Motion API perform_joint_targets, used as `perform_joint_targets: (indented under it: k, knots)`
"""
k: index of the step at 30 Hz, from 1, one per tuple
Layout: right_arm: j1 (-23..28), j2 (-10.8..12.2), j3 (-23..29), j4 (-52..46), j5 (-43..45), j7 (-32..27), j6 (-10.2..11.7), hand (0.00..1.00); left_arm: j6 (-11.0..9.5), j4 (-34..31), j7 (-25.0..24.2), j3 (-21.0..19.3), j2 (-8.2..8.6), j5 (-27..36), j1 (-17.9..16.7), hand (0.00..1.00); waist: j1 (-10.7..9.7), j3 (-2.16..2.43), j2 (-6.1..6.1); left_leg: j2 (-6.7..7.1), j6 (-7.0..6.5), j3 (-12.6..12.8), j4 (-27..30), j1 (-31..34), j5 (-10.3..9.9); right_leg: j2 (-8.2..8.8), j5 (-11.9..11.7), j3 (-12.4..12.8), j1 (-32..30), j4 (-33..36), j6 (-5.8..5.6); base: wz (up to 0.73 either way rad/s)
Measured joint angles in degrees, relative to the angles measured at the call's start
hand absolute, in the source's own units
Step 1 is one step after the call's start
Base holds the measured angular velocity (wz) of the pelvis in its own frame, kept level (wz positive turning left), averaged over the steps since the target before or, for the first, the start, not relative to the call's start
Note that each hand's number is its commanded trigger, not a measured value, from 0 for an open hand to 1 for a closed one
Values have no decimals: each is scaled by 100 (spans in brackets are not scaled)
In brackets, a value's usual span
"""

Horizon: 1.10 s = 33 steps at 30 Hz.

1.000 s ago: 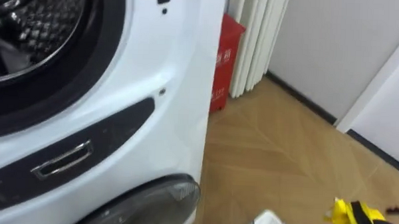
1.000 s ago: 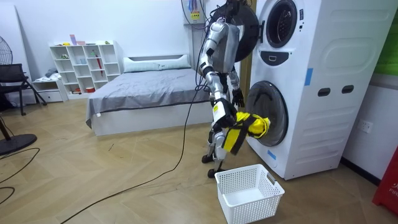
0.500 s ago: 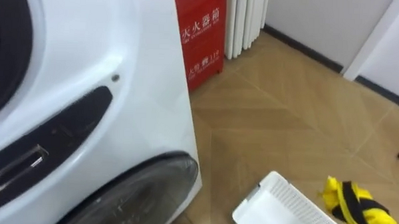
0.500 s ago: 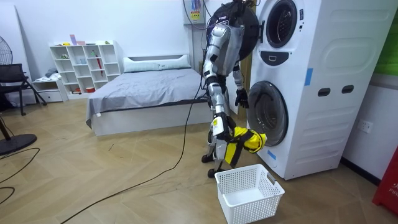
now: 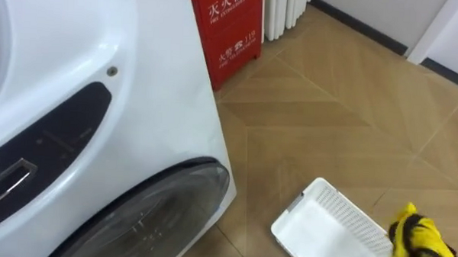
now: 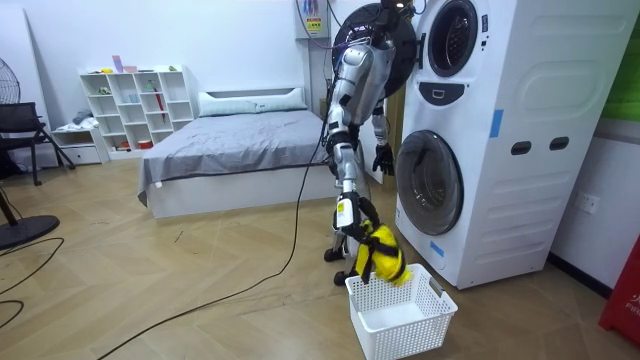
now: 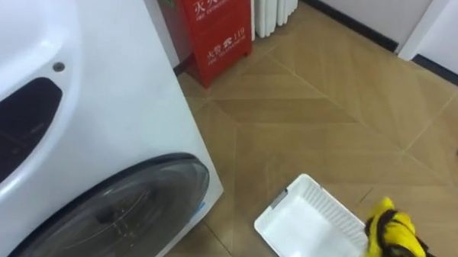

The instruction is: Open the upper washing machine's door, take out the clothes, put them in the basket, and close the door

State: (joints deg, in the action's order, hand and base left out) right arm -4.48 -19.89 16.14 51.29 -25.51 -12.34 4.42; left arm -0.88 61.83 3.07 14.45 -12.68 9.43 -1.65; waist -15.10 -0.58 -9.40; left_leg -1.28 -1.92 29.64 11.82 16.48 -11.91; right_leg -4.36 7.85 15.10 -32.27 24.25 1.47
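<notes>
Wooden floor (image 5: 328, 124), red box (image 5: 232, 29) by washer (image 5: 99, 139), yellow garment (image 5: 420, 236) above basket (image 5: 317, 234)

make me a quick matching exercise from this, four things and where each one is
Things:
1 yellow garment
2 white basket
3 red box
4 bed

Places:
a behind the robot, grey-covered
b on the floor in front of the washing machine
c hanging at the basket's rim
d standing on the floor at the machine's side

Pairs: 1-c, 2-b, 3-d, 4-a
</notes>
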Motion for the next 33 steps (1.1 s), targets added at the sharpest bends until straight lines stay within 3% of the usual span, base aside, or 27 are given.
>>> perform_joint_targets:
  k: [6, 16, 29, 33]
  knots:
    - [-57, 0, -30, 188, 4, -5, 144, 0, 0, 18, 52, 5, 20, -2, 1, 0, 27, -2, -2, 7, -3, -15, 1, 6, 6, 28, 33, -32, -16, 49, -4, 3]
    - [-47, 0, -165, 275, -42, -12, 144, 0, 1, 17, 178, 152, 25, -1, 1, 0, 85, -13, 14, -3, -3, -39, -1, 41, 6, 42, 54, -46, -44, 54, -6, 1]
    - [103, -17, -137, 425, -35, -85, 185, 0, 6, 47, 177, 140, 19, -2, -5, 0, 125, -18, 23, 4, -4, -253, 68, 149, 7, 143, 128, -309, -25, 85, 20, 11]
    - [376, -11, -139, 488, 9, -64, 185, 0, -26, 86, 160, 110, 19, -7, -13, 0, 142, -74, 134, 22, 5, -365, 23, -120, 11, 177, 222, -436, 281, 53, 50, 15]
